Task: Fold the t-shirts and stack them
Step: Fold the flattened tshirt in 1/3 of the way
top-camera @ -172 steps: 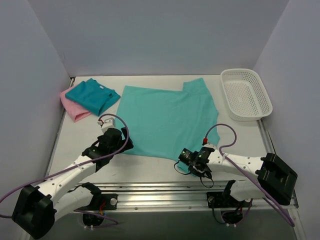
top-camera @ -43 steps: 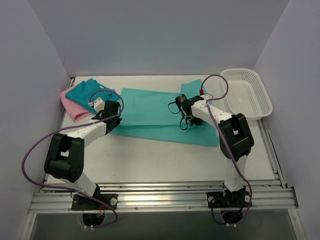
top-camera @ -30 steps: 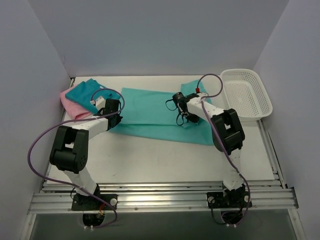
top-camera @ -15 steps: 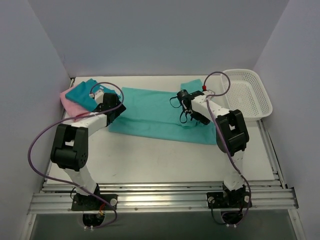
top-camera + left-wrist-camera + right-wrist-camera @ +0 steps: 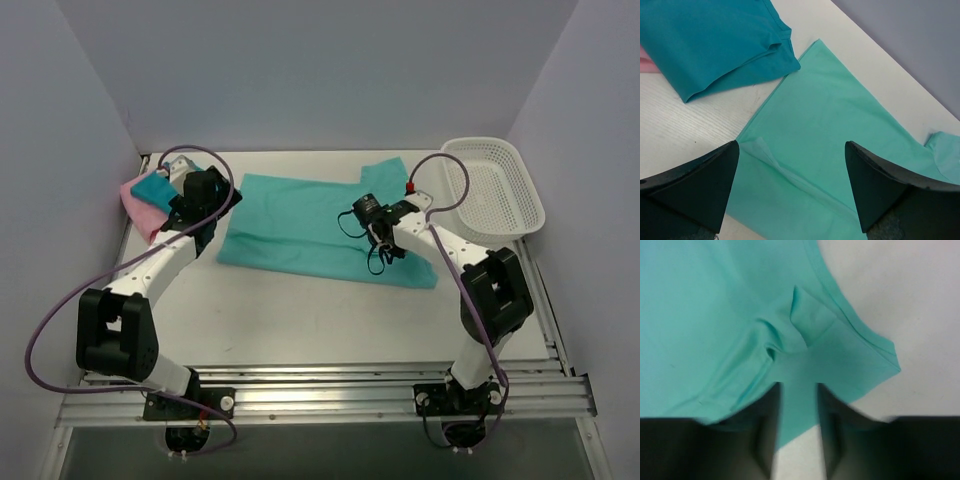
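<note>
1. The left arm (image 5: 150, 265) is stretching from its base up toward the far left of the table, its elbow raised and bowed out to the left.
2. The left gripper (image 5: 203, 212) is pointing downward, tilted toward the table's middle; in the wrist view the left gripper (image 5: 791, 150) is standing wide open, its two fingers (image 5: 695, 185) far apart.
3. The right arm (image 5: 440, 240) is bending at a raised elbow and angling its forearm back toward the centre.
4. The right gripper (image 5: 384, 252) is hanging fingers-down; in the wrist view the right gripper (image 5: 797, 387) is showing blurred fingers (image 5: 762, 435) with only a narrow gap between them.
</note>
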Robot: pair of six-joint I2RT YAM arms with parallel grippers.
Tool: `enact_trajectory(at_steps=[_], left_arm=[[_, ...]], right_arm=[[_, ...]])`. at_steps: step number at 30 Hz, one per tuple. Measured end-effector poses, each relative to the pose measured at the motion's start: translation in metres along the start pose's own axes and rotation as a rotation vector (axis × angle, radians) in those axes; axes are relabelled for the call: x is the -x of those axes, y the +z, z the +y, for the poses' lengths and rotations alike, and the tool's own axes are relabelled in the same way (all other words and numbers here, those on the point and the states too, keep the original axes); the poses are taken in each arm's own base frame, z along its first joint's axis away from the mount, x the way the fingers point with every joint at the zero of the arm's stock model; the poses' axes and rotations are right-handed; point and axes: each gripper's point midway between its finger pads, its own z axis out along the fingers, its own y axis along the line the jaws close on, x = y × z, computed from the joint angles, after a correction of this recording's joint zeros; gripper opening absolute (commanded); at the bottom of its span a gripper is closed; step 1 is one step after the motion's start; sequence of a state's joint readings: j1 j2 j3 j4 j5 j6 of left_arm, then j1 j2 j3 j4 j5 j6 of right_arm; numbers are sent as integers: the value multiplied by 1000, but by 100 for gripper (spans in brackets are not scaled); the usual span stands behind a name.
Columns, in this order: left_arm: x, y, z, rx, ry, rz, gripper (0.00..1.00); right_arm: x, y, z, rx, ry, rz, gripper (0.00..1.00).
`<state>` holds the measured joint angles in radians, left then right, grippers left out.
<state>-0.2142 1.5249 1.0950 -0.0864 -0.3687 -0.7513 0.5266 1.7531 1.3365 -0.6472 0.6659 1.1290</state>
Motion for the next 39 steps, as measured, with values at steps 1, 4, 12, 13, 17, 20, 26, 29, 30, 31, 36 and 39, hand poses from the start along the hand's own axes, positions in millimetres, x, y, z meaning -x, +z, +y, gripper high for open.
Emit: enact_trajectory(at_steps=[1, 4, 12, 13, 17, 20, 26, 29, 30, 31, 36, 39], left_arm=[[1, -3, 1, -3, -1, -3, 95], [-3, -7, 5, -3, 5, 4, 96], [-25, -7, 22, 29, 29, 59, 97], [-26, -7, 23, 31, 30, 60, 97], [-28, -7, 25, 34, 32, 65, 97], [-29, -7, 26, 35, 35, 65, 97], [-30, -7, 24, 27, 39, 71, 98], [-30, -7, 23, 23, 42, 73, 97], [-31, -7, 24, 22, 43, 74, 98], [-32, -7, 24, 22, 44, 75, 98], [-42, -7, 34, 39, 54, 95, 97], [-46, -7, 37, 45, 61, 102, 98]], right_arm=[[-12, 0, -4, 4, -25, 18, 2], [-44, 9, -16, -6, -58, 79, 0], [-67, 21, -22, -23, -71, 122, 0], [-67, 22, -20, -23, -71, 121, 0], [-66, 30, -7, -26, -68, 119, 0], [-64, 38, 6, -30, -70, 117, 0], [-54, 58, 25, -47, -48, 109, 0], [-51, 69, 33, -63, -38, 105, 0], [-50, 73, 34, -71, -37, 105, 0], [-51, 77, 36, -76, -37, 107, 0], [-39, 87, 48, -94, -26, 97, 0], [-30, 94, 59, -95, -8, 92, 0]])
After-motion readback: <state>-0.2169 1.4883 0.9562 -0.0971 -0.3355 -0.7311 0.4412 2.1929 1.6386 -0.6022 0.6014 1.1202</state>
